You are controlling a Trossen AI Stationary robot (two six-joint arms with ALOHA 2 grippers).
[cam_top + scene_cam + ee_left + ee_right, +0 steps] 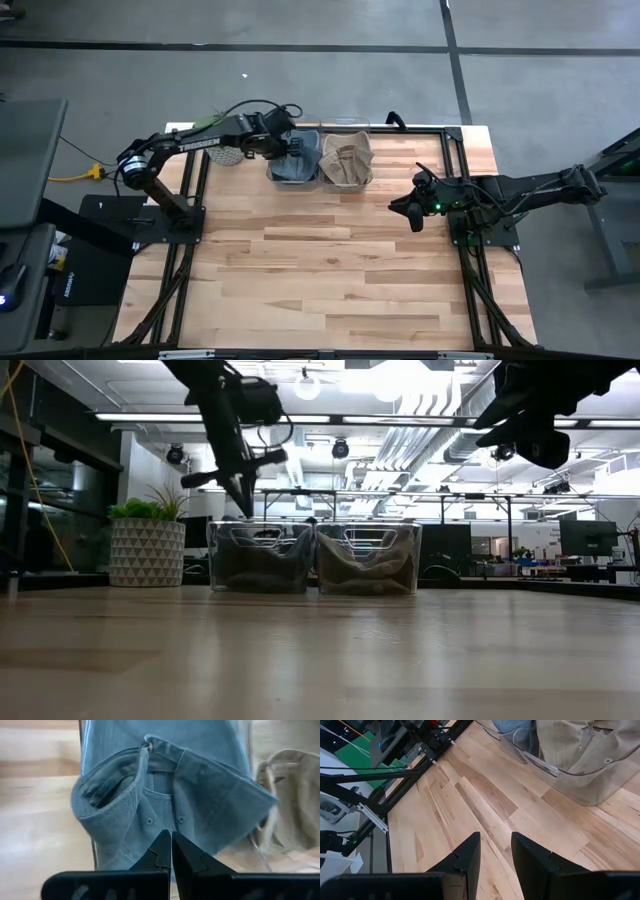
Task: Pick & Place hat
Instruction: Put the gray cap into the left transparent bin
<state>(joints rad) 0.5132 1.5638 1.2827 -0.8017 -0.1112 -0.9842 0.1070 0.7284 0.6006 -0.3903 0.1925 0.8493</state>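
High view: left gripper sits over the left clear bin at the table's far edge, where the blue-grey hat lies; a second bin touching it on the right holds a tan hat. Right gripper hangs off to the right of the bins, well apart from both hats, waiting over bare table. Low view: left gripper hovers above the left bin, tips pointing down, clear of the rim; both bins stand side by side, a potted plant to the left of them; right gripper is up high near the top edge. Left wrist view: left gripper has its fingers pressed together with nothing between them, the blue-grey hat right below, crumpled in the bin with its brim folded; tan hat is off to the side. Right wrist view: right gripper has its fingers apart, empty, over wood, with the bin and tan hat ahead. Step looks like the approach to the pick, hat not yet grasped. Next move likely calls for spreading the left fingers, dropping into the bin and pinching a fold or the brim without catching the bin wall.
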